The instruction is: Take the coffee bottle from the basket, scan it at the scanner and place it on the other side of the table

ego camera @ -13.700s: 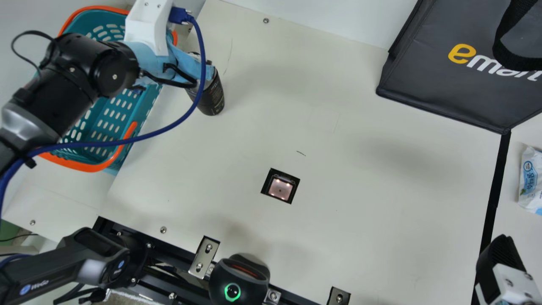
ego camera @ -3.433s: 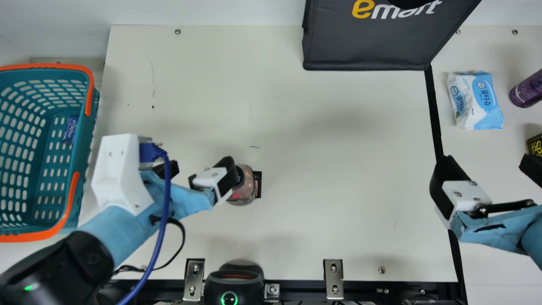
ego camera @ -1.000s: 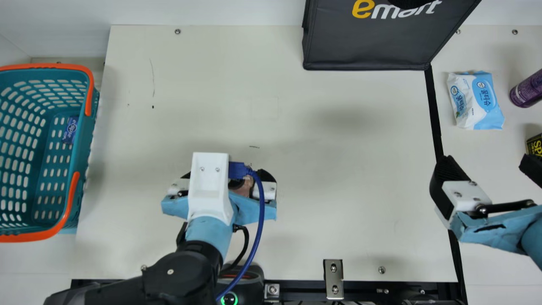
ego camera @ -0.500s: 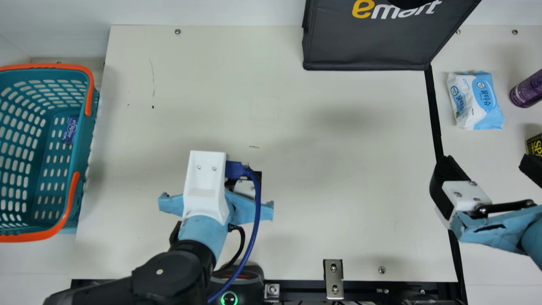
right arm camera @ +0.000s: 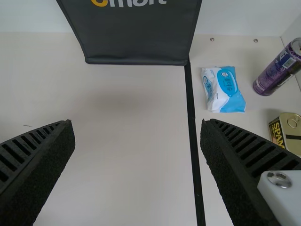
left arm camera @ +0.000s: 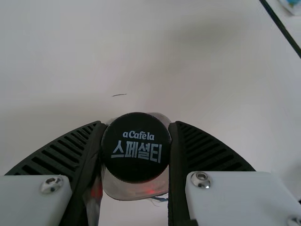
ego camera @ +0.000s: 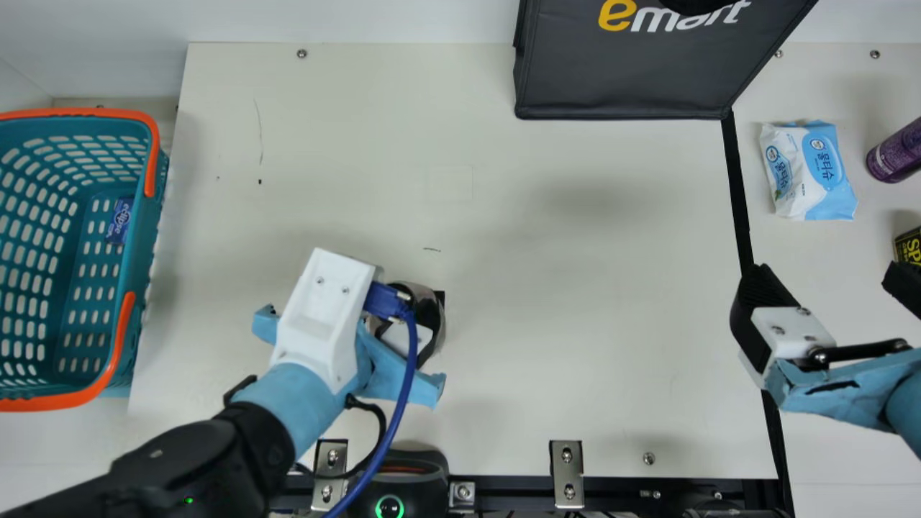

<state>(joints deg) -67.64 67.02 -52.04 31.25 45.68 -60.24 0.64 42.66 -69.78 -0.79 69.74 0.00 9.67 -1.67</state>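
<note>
Snugly, the left fingers (ego camera: pixel 429 315) clasp the coffee bottle (left arm camera: pixel 136 157).

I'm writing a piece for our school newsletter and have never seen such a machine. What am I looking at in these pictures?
It's a robot with a left arm and a right arm at a cream table. The main view looks down from a camera between them; each wrist view comes from a camera on one arm.

The left gripper holds a coffee bottle by its black cap. The right gripper is open and holds nothing.

At the main view's left is a teal basket with a small blue pack inside. At its right are wipes, a purple can and a yellow-and-black tin. A dark bag stands at the far side, and what looks like a scanner at the near edge.
</note>
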